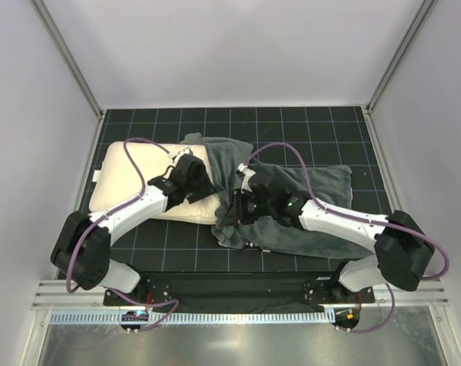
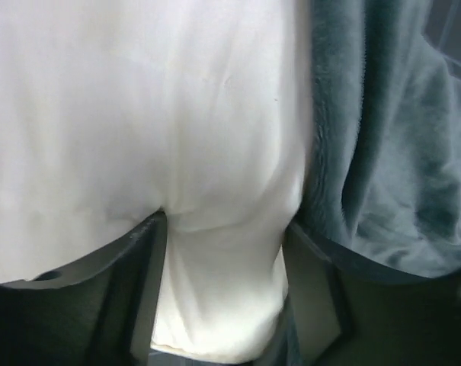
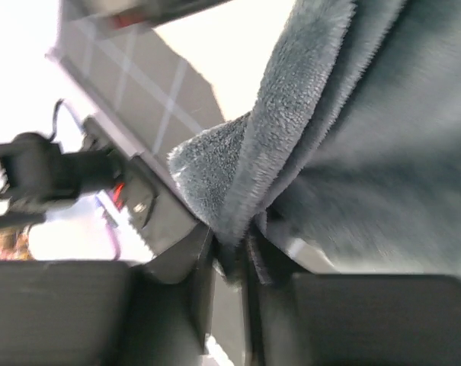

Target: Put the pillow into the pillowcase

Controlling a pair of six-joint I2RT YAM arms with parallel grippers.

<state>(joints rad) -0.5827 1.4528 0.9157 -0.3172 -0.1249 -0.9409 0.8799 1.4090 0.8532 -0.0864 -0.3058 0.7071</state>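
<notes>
The left gripper point(image 2: 224, 229) is half open on the plain cream soft pillow point(image 2: 123, 107); the right gripper point(image 3: 230, 255) nips the plush dark grey pillowcase point(image 3: 367, 168) by its edge, lower centre.

The table point(image 1: 306, 126) is being watched from high above its near edge, looking down. The pillow point(image 2: 139, 114) is being filmed closely past the left gripper point(image 2: 222, 252), the pillowcase point(image 3: 352, 152) past the right gripper point(image 3: 232, 248); both are being shared with the overhead view.
</notes>
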